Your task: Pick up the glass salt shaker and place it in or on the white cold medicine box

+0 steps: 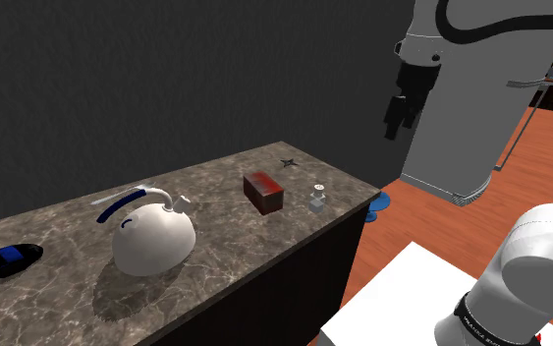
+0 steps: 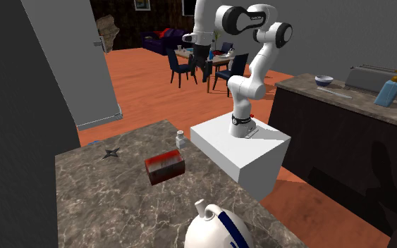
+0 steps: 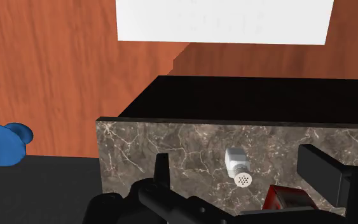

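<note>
Marbled grey-brown desk (image 1: 235, 246) carries the small whitish salt shaker (image 1: 317, 198) with a dotted cap, close to the edge and just beside the dark red box (image 1: 263, 191). High above, the black fingers (image 3: 161, 172) stand wide apart and hold nothing, likely so they can fit around the shaker.

Gripper (image 1: 399, 110) up high, marble counter (image 1: 235, 246) below, small salt shaker (image 1: 317, 199) near dark red box (image 1: 263, 191), white kettle (image 1: 154, 236) well apart.

Shoulder view is looking pretty dim: the wall (image 1: 166, 79) is sitting dark grey, and the kettle (image 1: 154, 239) is dropping 1 soft shadow on the counter (image 1: 227, 228) toward its near edge. The floor (image 2: 154, 91) is glowing warmer, and the stand (image 2: 221, 137) is catching the most light.
</note>
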